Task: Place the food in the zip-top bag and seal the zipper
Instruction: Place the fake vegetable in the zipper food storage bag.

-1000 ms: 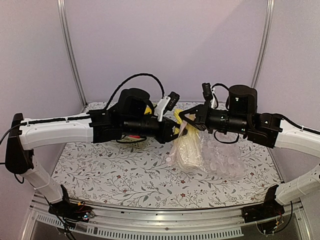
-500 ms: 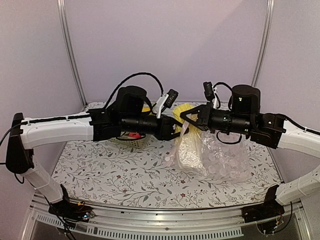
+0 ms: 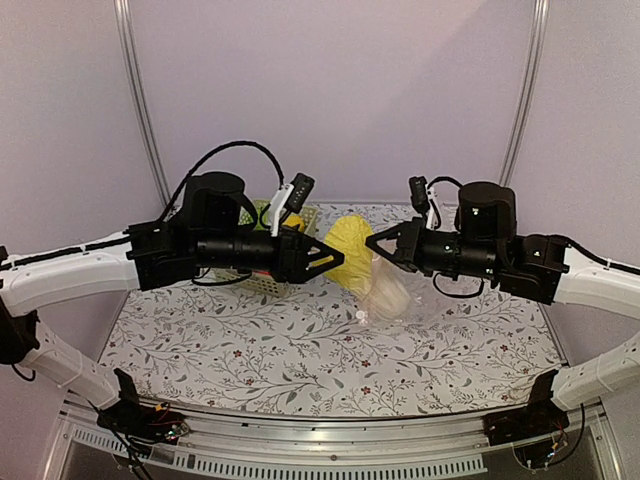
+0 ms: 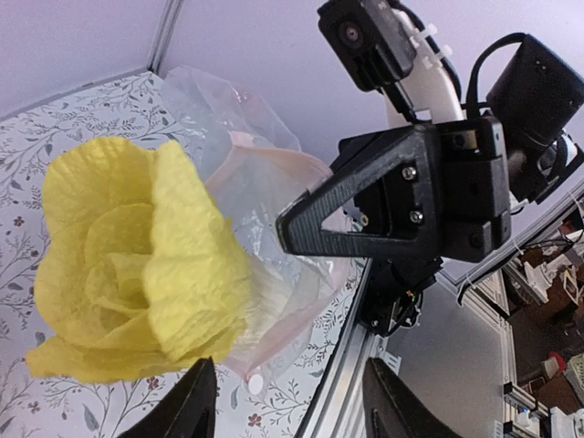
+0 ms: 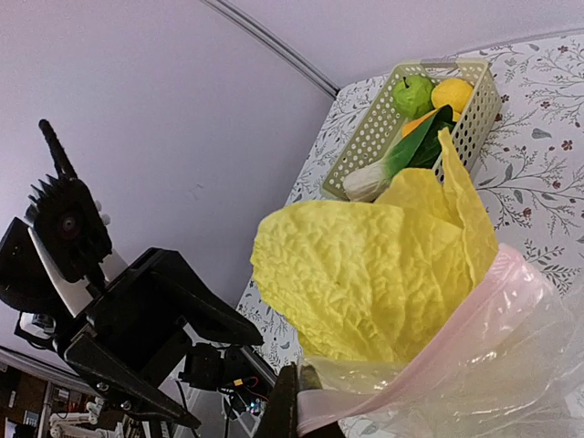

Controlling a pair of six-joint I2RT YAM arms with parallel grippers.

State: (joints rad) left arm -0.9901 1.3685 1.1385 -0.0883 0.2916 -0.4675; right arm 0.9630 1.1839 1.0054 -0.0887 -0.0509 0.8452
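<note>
The yellow-white cabbage (image 3: 350,243) sits head-up in the mouth of the clear zip-top bag (image 3: 400,298); its leaves stick out and its pale stem is inside. My right gripper (image 3: 373,243) is shut on the bag's mouth edge, on the pink zipper strip (image 5: 438,358), and holds the bag up. It also shows in the right wrist view (image 5: 297,408). My left gripper (image 3: 335,258) is open and empty, just left of the cabbage (image 4: 137,265). The white slider tab (image 4: 251,383) hangs at the strip's low end. The red pieces are mostly hidden.
The pale green lattice basket (image 5: 365,151) stands at the back left behind my left arm. It holds a green apple (image 5: 412,94), a small yellow fruit (image 5: 453,91) and a dark green vegetable (image 5: 415,144). The flower-patterned table (image 3: 250,350) lies below.
My left gripper has let go and drawn back to the left, away from the bag's mouth. The bag with the cabbage now hangs from my right gripper alone, more bunched.
</note>
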